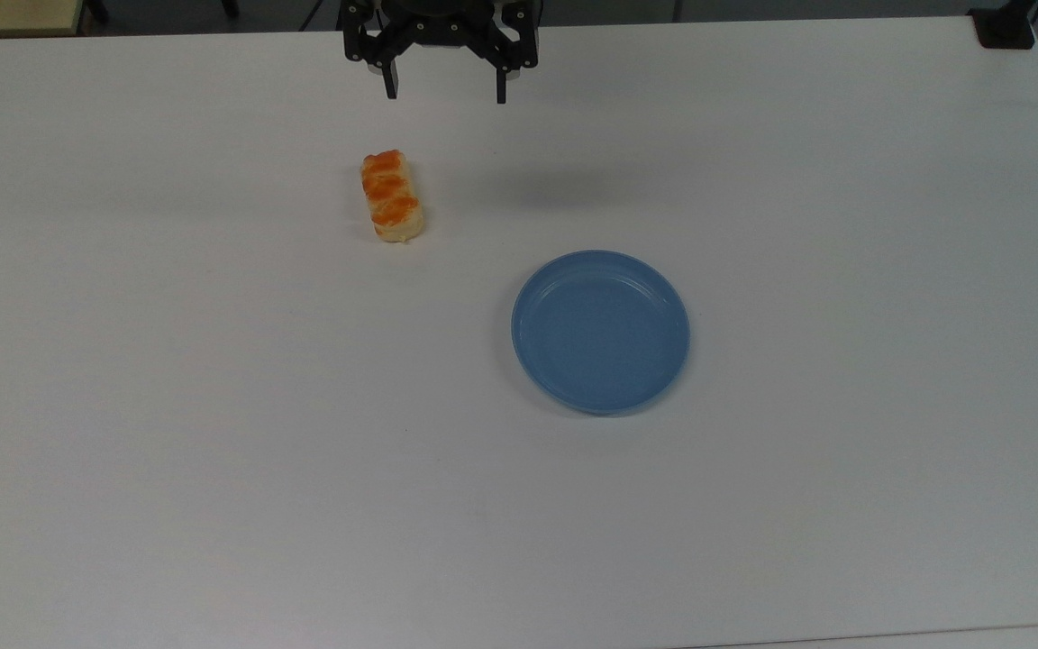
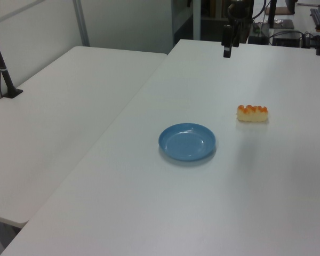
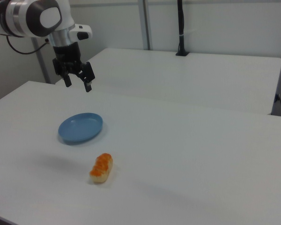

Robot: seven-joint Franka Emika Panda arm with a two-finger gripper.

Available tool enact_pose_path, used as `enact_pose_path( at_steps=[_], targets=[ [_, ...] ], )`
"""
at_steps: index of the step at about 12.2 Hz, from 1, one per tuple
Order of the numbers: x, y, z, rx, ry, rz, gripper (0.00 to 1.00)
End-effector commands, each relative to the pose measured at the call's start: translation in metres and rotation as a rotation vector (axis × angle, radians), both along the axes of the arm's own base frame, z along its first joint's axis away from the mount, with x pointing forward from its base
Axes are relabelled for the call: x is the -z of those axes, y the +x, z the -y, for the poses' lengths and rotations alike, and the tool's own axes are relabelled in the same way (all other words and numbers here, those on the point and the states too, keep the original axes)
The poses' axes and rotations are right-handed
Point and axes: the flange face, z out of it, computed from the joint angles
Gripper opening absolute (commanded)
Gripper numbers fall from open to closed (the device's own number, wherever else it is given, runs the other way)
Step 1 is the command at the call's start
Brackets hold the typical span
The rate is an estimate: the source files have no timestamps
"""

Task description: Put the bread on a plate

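The bread (image 1: 392, 196) is a small pale loaf with orange-brown patches, lying on the white table. It also shows as the bread (image 2: 252, 113) and the bread (image 3: 101, 168). The blue plate (image 1: 600, 332) sits empty to the top view's right of it, also seen as the plate (image 2: 187, 142) and the plate (image 3: 80, 127). My gripper (image 1: 445, 92) hangs open above the table near the top view's upper edge, apart from both. In the right view the gripper (image 3: 78, 83) is high above the plate, and in the left view the gripper (image 2: 227, 50) is at the far end.
A second white table (image 2: 58, 106) adjoins on the left view's left, with a black post (image 2: 4, 72) clamped on it. A black clamp (image 1: 1004, 27) sits at the top view's upper right corner. Cables and equipment (image 2: 288, 32) lie beyond the table's far end.
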Motion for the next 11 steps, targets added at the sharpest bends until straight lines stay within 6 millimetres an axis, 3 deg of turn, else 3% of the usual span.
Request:
enact_pose_path(
  at_steps=[1,11],
  targets=[
    [-0.0077,-0.0015,0.0059,0.032,0.016,-0.006,1.00],
    [-0.0084,-0.0020,0.0079,0.023,0.014,-0.006,1.00]
  ],
)
